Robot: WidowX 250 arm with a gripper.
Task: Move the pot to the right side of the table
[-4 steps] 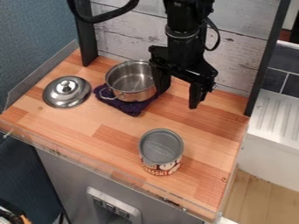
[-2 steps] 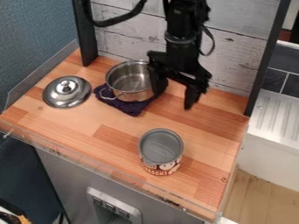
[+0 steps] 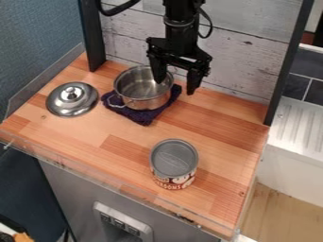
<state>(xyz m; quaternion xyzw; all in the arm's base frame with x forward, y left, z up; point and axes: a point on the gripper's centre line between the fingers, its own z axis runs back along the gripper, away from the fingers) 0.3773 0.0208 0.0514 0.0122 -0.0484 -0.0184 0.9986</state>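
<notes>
Two fingers of black pincer (image 3: 176,82) spread wide, empty: one appears over round silver metal pot (image 3: 140,88), other beyond right rim. Pot sits on dark purple cloth (image 3: 142,116), back-left on wooden counter (image 3: 221,156); lowering likely straddles rim.

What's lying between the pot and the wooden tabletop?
A dark purple cloth: in the camera view, the pot sits on it, and its edges show against the tabletop.

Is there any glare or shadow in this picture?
Camera view: bright glints on the metal lid, softer shine on the pot; shadows on the wooden table look soft and faint; the black fingers are so dark that little surface detail shows.
</notes>
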